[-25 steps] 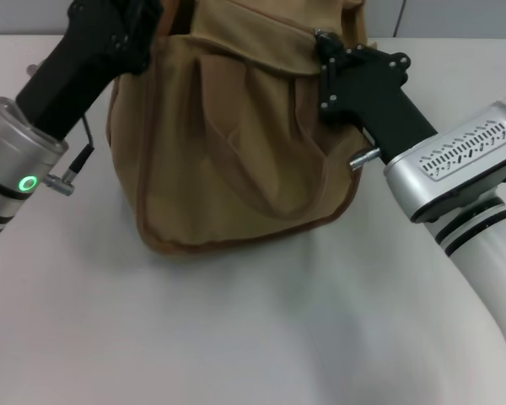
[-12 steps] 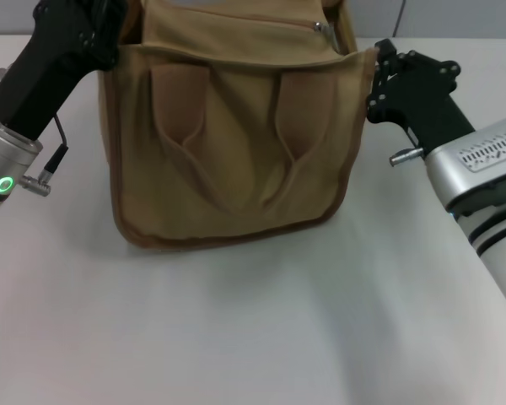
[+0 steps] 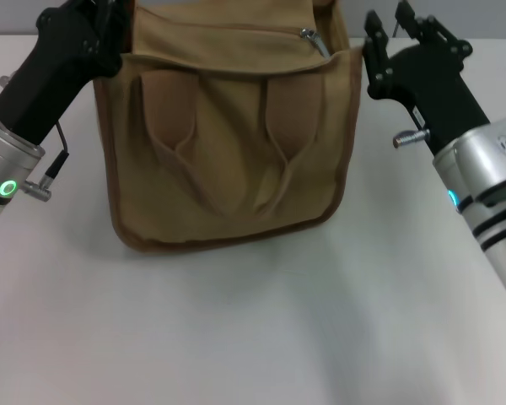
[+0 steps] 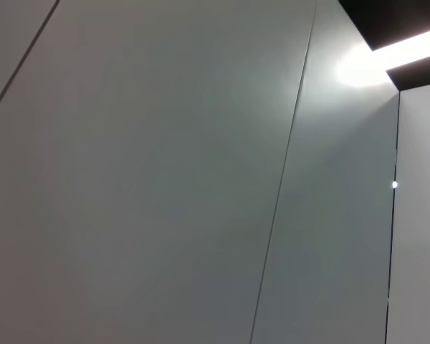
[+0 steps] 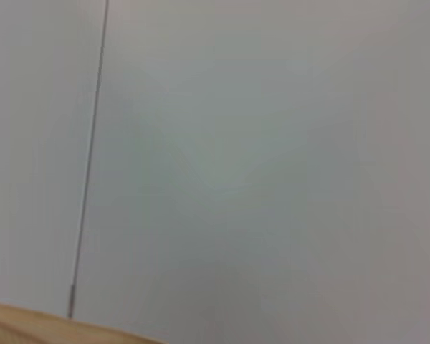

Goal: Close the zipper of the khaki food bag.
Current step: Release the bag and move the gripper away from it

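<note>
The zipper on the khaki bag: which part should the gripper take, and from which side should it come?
Probably the small silver pull tab of the zipper: it sticks up at the right end of the zip line on top of the khaki food bag. The right gripper, just beside that corner, could come from above.

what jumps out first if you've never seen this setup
The khaki food bag stands upright mid-table, handles hanging down its front, with the silver slider of the zipper near its top right corner. The left gripper is at the bag's top left corner; the right gripper is just off its right side.
</note>
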Motion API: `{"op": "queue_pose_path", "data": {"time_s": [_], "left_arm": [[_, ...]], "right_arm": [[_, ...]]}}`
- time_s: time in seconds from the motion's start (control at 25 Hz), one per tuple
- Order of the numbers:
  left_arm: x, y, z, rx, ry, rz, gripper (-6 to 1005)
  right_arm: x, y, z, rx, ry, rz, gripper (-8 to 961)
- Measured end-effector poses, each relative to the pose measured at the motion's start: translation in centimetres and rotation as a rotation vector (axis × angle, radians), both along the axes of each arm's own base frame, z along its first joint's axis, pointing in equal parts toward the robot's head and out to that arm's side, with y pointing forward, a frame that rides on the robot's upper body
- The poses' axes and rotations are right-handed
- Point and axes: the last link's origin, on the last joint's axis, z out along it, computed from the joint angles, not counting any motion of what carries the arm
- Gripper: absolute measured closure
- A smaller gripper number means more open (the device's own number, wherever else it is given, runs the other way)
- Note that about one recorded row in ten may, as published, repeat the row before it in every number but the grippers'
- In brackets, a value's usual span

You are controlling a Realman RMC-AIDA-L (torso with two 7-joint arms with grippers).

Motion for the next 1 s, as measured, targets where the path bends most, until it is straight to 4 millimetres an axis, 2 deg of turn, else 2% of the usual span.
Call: {"op": "queue_pose_path", "data": {"time_s": [0.24, 0.4, 0.44, 0.6, 0.68, 0.84, 1.0], "left_arm": [[-0.2, -0.3, -0.5, -0.019, 0.030, 0.001, 969], [-0.7, -0.7, -0.5, -0.027, 0.087, -0.017, 969], [-1.1, -0.9, -0.1, -0.017, 0.104, -0.020, 940], [-1.5, -0.9, 1.5, 0.029, 0.107, -0.032, 822], [-1.9, -0.5, 3.2, 0.061, 0.098, -0.017, 581], [-3.0, 0.6, 5.6, 0.071, 0.106, 0.054, 420], [-3.7, 0.5, 7.4, 0.044, 0.199, 0.057, 279]], "right_arm": [[-2.6, 2.0, 1.4, -0.068, 0.000, 0.027, 617], [-3.8, 2.3, 1.7, -0.093, -0.011, 0.049, 538], [-4.6, 2.4, 1.8, -0.100, -0.020, 0.072, 518], [-5.5, 2.4, 2.0, -0.101, -0.027, 0.093, 504], [-6.0, 2.6, 2.1, -0.100, -0.028, 0.100, 492], [-6.4, 3.0, 2.4, -0.118, -0.031, 0.086, 462], [-6.8, 3.4, 2.7, -0.130, -0.038, 0.082, 447]]}}
